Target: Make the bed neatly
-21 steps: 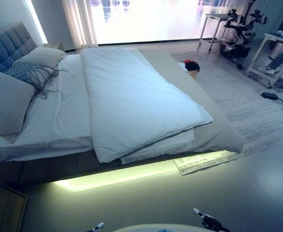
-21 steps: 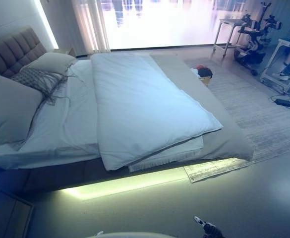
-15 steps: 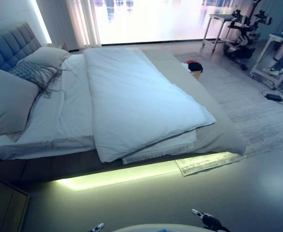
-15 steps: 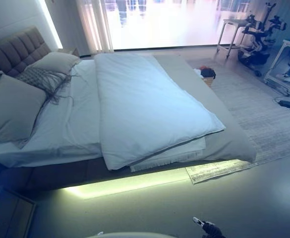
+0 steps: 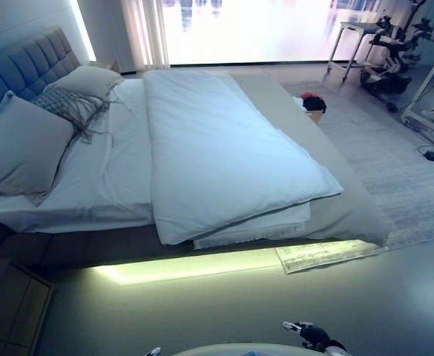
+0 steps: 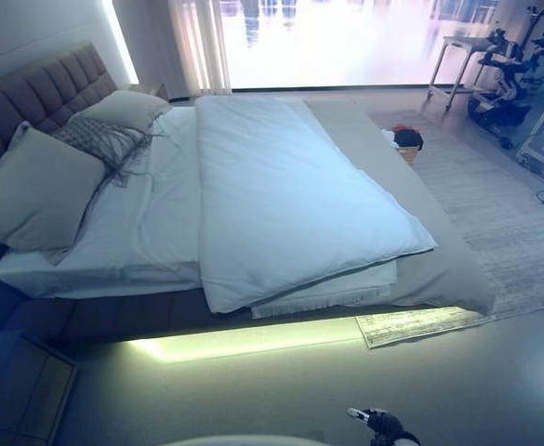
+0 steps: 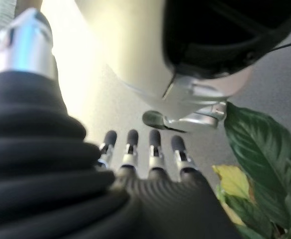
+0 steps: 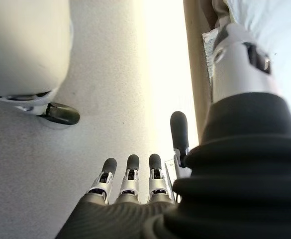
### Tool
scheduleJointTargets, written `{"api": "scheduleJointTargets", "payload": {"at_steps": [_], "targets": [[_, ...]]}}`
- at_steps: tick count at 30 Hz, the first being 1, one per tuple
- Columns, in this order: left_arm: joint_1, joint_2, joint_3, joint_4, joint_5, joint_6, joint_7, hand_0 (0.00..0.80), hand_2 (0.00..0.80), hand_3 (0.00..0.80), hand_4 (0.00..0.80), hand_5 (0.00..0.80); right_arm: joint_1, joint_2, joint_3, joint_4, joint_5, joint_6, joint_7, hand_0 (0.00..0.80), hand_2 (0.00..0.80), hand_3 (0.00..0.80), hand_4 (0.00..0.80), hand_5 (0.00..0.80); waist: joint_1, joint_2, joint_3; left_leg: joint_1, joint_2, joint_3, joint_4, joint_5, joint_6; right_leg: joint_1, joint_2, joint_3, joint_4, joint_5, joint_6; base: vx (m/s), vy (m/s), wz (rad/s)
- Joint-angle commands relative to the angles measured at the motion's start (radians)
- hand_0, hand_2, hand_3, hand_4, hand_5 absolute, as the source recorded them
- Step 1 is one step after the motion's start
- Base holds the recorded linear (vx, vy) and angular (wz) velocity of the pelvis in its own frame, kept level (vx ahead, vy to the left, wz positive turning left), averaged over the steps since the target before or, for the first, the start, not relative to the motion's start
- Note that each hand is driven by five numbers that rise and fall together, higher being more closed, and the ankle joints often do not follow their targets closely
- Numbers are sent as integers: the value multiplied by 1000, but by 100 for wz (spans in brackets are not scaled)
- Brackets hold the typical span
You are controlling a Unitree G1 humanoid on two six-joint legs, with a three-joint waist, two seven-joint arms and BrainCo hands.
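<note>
Across the bed [image 5: 335,215], a soft white quilt [image 5: 224,148] lies folded in a long strip, its long axis running from the near edge toward the bright window; it sits on the foot-side half, leaving the rumpled white sheet [image 5: 109,174] bare beside the plump grey pillows [image 5: 24,141] and tufted headboard [image 5: 31,63]. Both robot hands, left [image 7: 143,149] and right [image 8: 130,172], hang low over the floor, fingers straight and empty.

I find no readable text, label, number or sign anywhere here, not on the bed [image 5: 335,215], the rug [image 5: 395,170] to its right, or the far equipment
</note>
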Motion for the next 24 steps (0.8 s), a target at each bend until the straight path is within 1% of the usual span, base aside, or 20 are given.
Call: {"api": "scheduleJointTargets", "payload": {"at_steps": [1,8,11,13,14,15,16,17,18,19,20,21,23,24], "targets": [[-74,-17,-31,68,17,5,-5,0,0,0,0,0,-80,24,-2,50,25,19,33,0,0,0,0,0,4,-20,24,-30,-55,13,4,-40,53,26,4,34,22,-77,38,0,0,0],[-82,-39,-36,62,-2,4,-2,0,0,0,0,0,-79,43,-15,84,93,55,48,0,0,0,0,0,-9,-9,34,-25,-52,14,5,-33,55,20,11,49,35,-83,33,4,-5,0],[-88,-44,-39,60,-7,9,12,0,0,0,0,0,-87,43,-14,88,94,56,30,0,0,0,0,0,-14,-10,45,-29,-48,18,51,-46,57,11,11,59,71,-99,25,32,-60,-1],[-90,-44,-36,58,-12,6,24,0,0,0,0,0,-97,38,-14,87,98,57,29,0,0,0,0,0,-16,-17,57,-59,-40,27,143,-67,57,-6,5,59,121,-119,13,14,-91,-4],[-93,-42,-35,56,-14,5,29,0,0,0,0,0,-104,33,-14,83,97,59,34,0,0,0,0,0,-18,-28,70,-90,-37,39,235,-89,59,-16,-1,57,149,-131,1,-11,-116,-4],[-97,-42,-35,52,-25,5,34,0,0,0,0,0,-109,27,-9,75,100,65,40,0,0,0,0,0,-15,-37,86,-149,-32,47,347,-77,54,-20,-3,54,164,-139,-17,-32,-138,0],[-99,-43,-35,49,-41,1,38,0,0,0,0,0,-110,21,-4,67,100,69,38,0,0,0,0,0,-11,-45,102,-235,-28,39,488,-37,41,-22,-3,55,171,-143,-35,-30,-129,1],[-100,-44,-34,47,-60,-1,43,0,0,0,0,0,-110,15,1,59,87,76,35,0,0,0,0,0,-4,-46,120,-316,-24,21,591,18,25,-22,2,58,180,-145,-49,-26,-83,3],[-101,-46,-27,45,-69,-2,38,0,0,0,0,0,-112,5,6,52,68,85,23,0,0,0,0,0,3,-38,143,-395,-18,4,658,94,1,-20,8,65,193,-148,-57,33,16,-3],[-101,-48,-20,45,-72,-2,29,0,0,0,0,0,-113,-5,7,52,60,92,15,0,0,0,0,0,7,-21,160,-421,-3,0,631,143,-17,-10,19,71,201,-157,-58,120,119,0],[-99,-49,-17,47,-80,-2,24,0,0,0,0,0,-111,-15,2,58,70,92,10,0,0,0,0,0,11,-6,169,-424,13,1,560,181,-30,8,25,78,201,-167,-52,208,166,-15],[-95,-50,-16,51,-83,-6,21,0,0,0,0,0,-108,-21,-5,64,70,89,12,0,0,0,0,0,15,2,175,-412,23,6,490,197,-34,30,27,82,195,-176,-44,281,177,-20],[-84,-49,-12,54,-78,-7,24,0,0,0,0,0,-103,-31,-19,74,53,89,26,0,0,0,0,0,24,21,177,-385,63,16,298,233,-39,73,37,85,177,-196,-27,328,171,-29],[-79,-47,-14,54,-75,-3,26,0,0,0,0,0,-100,-34,-22,78,61,87,29,0,0,0,0,0,29,26,176,-372,77,19,200,248,-42,95,40,90,170,-209,-20,364,165,-31]]}}
